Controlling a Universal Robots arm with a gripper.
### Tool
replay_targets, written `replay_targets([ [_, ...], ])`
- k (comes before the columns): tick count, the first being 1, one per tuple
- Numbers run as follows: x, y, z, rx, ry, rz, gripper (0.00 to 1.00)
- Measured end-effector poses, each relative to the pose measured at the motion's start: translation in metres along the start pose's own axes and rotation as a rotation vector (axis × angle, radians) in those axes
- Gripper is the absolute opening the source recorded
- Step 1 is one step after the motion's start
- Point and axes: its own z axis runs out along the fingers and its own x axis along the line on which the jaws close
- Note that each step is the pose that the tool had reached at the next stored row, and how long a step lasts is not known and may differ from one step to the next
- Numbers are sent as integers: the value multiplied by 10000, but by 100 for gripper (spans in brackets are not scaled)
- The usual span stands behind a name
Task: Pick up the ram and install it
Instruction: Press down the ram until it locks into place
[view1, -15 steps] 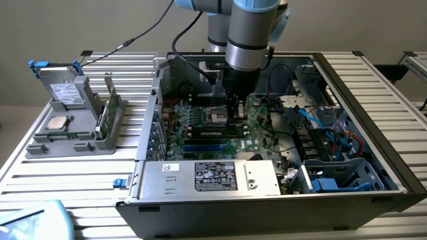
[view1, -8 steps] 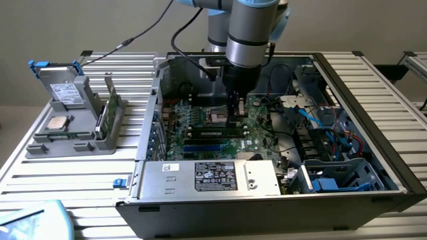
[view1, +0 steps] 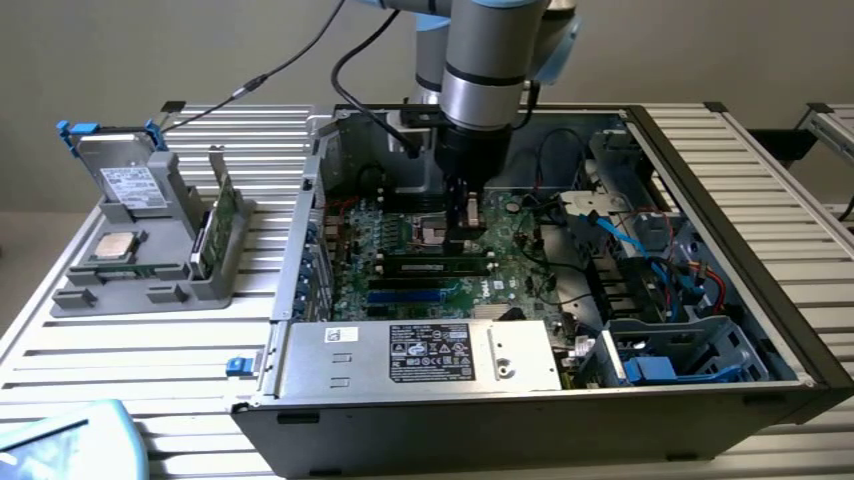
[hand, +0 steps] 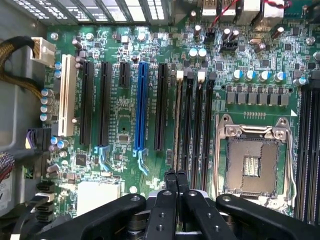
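Note:
The ram (view1: 430, 266) is a thin dark stick standing on edge in one of the black memory slots of the motherboard (view1: 514, 235), inside the open computer case (view1: 787, 330). In the wrist view the ram (hand: 177, 120) appears edge-on as a narrow pale line, beside the other memory slots (hand: 200, 125). My gripper (view1: 465, 228) hangs straight down over the board, just above the ram. Its two black fingers (hand: 171, 181) are pressed together with nothing between them, their tips (hand: 176, 175) over one end of the ram.
A silver power supply (view1: 427, 352) fills the case's near side. Blue and black cables (view1: 654, 240) lie at the exterior view's right. The CPU socket (hand: 252, 165) sits beside the memory slots. A grey holder (view1: 147, 250) with a green card and a drive stands outside the case.

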Motion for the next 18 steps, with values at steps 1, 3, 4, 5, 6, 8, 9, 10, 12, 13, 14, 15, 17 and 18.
replay_targets([
  [1, -1, 22, 2, 2, -1, 0, 10],
  [3, -4, 68, 5, 5, 0, 2, 10],
  [4, -5, 91, 7, 7, -1, 1, 10],
  [5, -7, 113, 9, 8, 0, 1, 10],
  [6, -9, 135, 11, 10, -1, 1, 10],
  [8, -12, 177, 15, 13, -1, 2, 10],
  [9, -13, 196, 17, 13, 0, 3, 10],
  [10, -14, 213, 18, 14, 0, 2, 10],
  [12, -15, 246, 21, 14, 0, 2, 10],
  [13, -16, 259, 22, 13, 0, 2, 10],
  [14, -17, 267, 23, 13, 0, 2, 10],
  [15, -17, 272, 23, 13, 0, 2, 10],
  [17, -17, 278, 24, 13, 1, 2, 10],
  [18, -18, 281, 30, 14, -1, 2, 10],
])
